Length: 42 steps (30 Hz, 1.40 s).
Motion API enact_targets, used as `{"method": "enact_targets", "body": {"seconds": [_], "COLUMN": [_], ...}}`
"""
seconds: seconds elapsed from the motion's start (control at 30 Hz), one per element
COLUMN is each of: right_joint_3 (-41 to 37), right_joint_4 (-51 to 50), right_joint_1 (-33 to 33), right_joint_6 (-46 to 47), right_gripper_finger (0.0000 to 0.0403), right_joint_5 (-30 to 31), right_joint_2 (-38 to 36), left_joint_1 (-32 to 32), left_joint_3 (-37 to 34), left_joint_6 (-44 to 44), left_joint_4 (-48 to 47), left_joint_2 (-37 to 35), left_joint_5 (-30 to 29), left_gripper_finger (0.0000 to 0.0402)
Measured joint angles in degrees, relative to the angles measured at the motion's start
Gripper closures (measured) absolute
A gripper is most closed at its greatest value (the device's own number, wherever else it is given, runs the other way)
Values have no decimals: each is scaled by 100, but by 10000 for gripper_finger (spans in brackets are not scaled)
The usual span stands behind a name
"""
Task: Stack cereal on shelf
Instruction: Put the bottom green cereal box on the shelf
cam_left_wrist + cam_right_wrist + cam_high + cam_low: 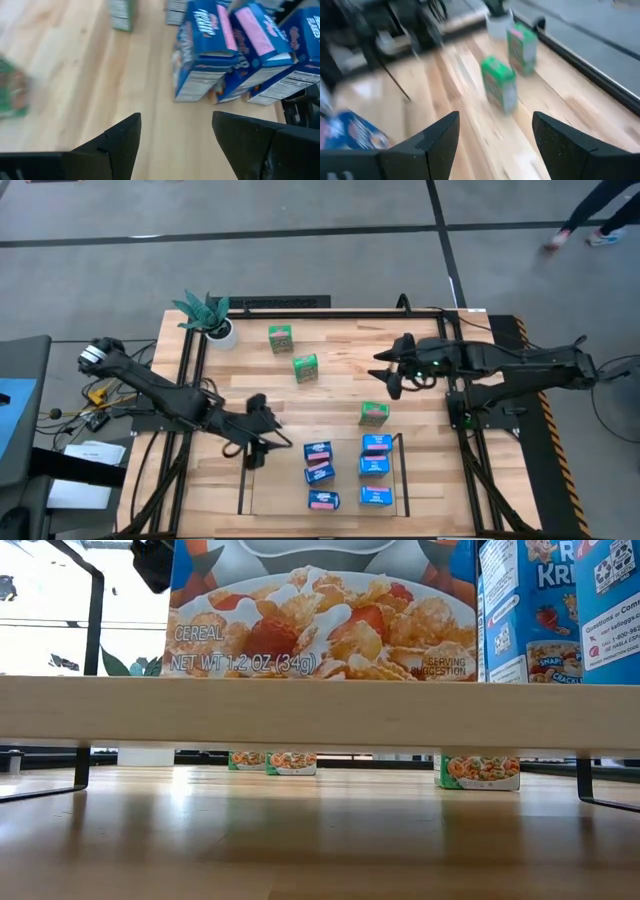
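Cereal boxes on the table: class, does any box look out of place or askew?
Three green cereal boxes stand scattered on the table, off the shelf, where the blue cereal boxes are grouped. None looks tipped or crushed. Both the left gripper and right gripper are open and empty.

The dark, six-joint left arm is reaching in from the counter's left edge, its long links stretching toward the counter's middle, and its black two-finger left gripper point(256, 455) is hovering with fingers point(120, 142) spread apart, holding nothing. The matching dark right arm is extending from the right edge, its black right gripper point(388, 372) hovering open-fingered and empty too.
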Motion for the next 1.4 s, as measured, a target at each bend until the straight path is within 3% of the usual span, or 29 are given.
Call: {"method": "enact_targets", "body": {"seconds": [0.17,0.27,0.4,0.63,0.8,0.93,1.13,1.4], "right_joint_3": [1125,1589,1691,1681,1676,1672,1544,364], "right_joint_4": [-2078,-2771,-2927,-3031,-3415,-3524,-3482,-2938], "right_joint_1": [50,291,838,1733,1887,1884,1851,1899], "right_joint_6": [-486,-507,-373,11,143,160,160,594], "right_gripper_finger": [127,127,127,127,127,127,127,127], "right_joint_5": [-2,-67,-202,29,484,507,520,610], "right_joint_2": [623,913,1130,1696,2148,2322,2116,523], "left_joint_1": [2,2,4,11,20,22,24,26], "left_joint_3": [0,2,2,2,2,2,4,4], "left_joint_6": [-115,-116,-67,-67,-155,-268,-322,-259], "left_joint_4": [-309,-356,-383,-365,-356,-331,-321,-321], "left_joint_2": [-611,-864,-1026,-1009,-982,-945,-934,-934], "left_joint_5": [-732,-1170,-1596,-1716,-1885,-1888,-1894,-2087], "left_gripper_finger": [168,168,168,168,168,168,168,168]}}
